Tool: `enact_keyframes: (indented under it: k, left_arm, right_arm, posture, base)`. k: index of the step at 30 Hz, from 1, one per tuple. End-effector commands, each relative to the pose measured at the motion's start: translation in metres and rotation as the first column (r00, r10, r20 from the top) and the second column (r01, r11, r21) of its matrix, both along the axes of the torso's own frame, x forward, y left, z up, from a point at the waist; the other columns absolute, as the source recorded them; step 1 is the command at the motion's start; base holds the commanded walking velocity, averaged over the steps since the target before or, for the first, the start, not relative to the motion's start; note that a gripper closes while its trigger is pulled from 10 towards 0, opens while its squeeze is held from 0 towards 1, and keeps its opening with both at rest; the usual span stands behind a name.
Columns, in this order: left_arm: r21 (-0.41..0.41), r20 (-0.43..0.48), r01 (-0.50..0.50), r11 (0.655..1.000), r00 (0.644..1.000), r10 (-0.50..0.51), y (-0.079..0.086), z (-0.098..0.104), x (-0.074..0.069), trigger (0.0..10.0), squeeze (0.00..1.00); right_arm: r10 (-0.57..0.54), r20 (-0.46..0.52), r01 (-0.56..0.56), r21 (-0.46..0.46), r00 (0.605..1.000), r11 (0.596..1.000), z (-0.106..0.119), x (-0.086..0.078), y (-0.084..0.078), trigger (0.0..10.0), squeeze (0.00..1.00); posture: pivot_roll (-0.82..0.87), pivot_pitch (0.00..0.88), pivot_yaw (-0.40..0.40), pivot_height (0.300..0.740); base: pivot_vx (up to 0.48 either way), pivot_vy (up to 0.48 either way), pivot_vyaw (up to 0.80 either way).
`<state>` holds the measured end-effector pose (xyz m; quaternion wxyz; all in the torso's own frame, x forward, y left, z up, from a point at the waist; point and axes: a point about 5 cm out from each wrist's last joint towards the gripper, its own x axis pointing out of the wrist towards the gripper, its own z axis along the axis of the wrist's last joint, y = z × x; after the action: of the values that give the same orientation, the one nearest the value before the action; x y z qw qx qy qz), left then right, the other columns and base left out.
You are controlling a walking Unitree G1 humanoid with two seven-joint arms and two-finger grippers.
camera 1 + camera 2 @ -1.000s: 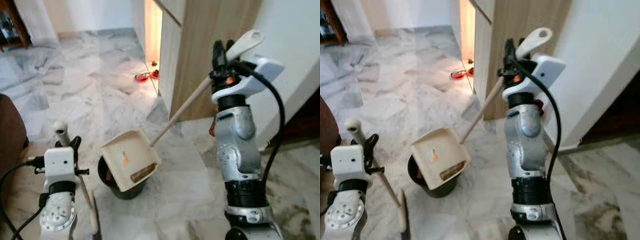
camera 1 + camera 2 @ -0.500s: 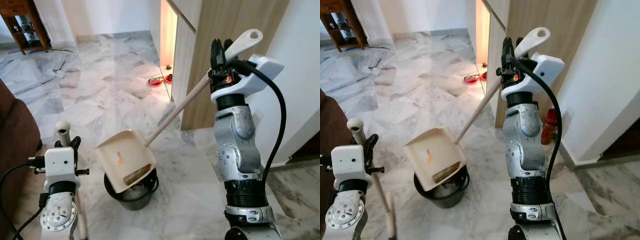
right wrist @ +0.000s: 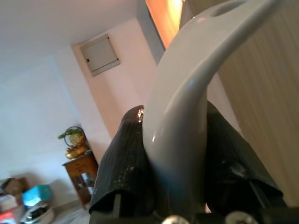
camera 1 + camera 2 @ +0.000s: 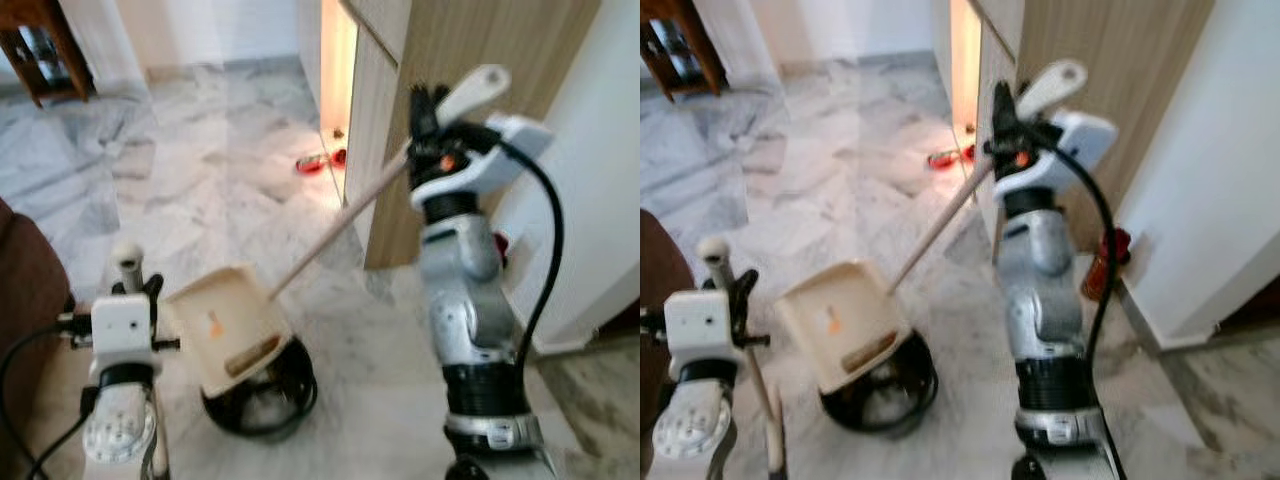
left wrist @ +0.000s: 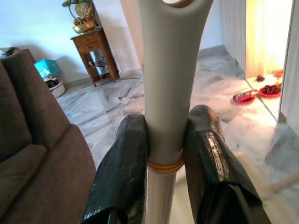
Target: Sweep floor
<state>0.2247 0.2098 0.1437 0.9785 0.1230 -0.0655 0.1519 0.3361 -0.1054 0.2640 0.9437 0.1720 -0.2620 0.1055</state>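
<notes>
Dustpan (image 4: 232,330) tilting over the black bucket (image 4: 262,385) on the marble floor (image 4: 200,200), at 6 o'clock | right gripper (image 4: 428,118) at 2 o'clock, jaws clamping the dustpan handle (image 4: 335,225) | left gripper (image 5: 168,154) at 8 o'clock, jaws closing tight around the broom handle (image 5: 166,84) | brown sofa (image 5: 37,158) at 9 o'clock
</notes>
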Motion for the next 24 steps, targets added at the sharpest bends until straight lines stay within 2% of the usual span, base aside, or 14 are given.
enact_keyframes:
  k: [1, 8, 13, 18, 24]
  left_arm:
    - [0.027, 0.043, -0.014, 1.000, 0.999, 0.012, 0.003, 0.009, -0.001, 10.0, 0.00]
    - [0.022, 0.061, -0.006, 1.000, 0.998, 0.005, 0.002, 0.011, 0.000, 10.0, 0.00]
    - [0.021, 0.060, -0.002, 1.000, 0.998, 0.001, 0.001, 0.011, 0.001, 10.0, 0.00]
    - [0.017, 0.059, 0.000, 1.000, 0.998, -0.001, 0.001, 0.010, 0.001, 10.0, 0.00]
    - [0.016, 0.059, 0.002, 1.000, 0.998, -0.003, 0.001, 0.010, 0.001, 10.0, 0.00]
  right_arm:
    - [0.042, 0.086, -0.045, 0.032, 0.995, 0.998, 0.019, -0.008, 0.010, 10.0, 0.00]
    - [0.068, 0.100, -0.069, 0.004, 0.993, 0.998, 0.018, -0.013, 0.017, 10.0, 0.00]
    - [0.087, 0.133, -0.080, -0.058, 0.987, 0.995, 0.019, -0.020, 0.022, 10.0, 0.00]
    - [0.145, 0.184, -0.119, -0.144, 0.972, 0.982, 0.018, -0.033, 0.034, 10.0, 0.00]
    - [0.199, 0.225, -0.154, -0.200, 0.954, 0.968, 0.019, -0.048, 0.046, 10.0, 0.00]
  posture:
    - [0.04, 0.087, 0.010, 0.740]
    - [0.03, 0.088, 0.013, 0.740]
    - [0.03, 0.091, 0.014, 0.740]
    - [0.03, 0.092, 0.014, 0.740]
    - [0.02, 0.093, 0.016, 0.740]
  base:
    - [0.330, 0.000, 0.00]
    - [0.071, 0.000, 0.00]
    - [0.000, 0.000, 0.00]
    - [0.000, 0.000, 0.00]
    - [0.000, 0.000, 0.00]
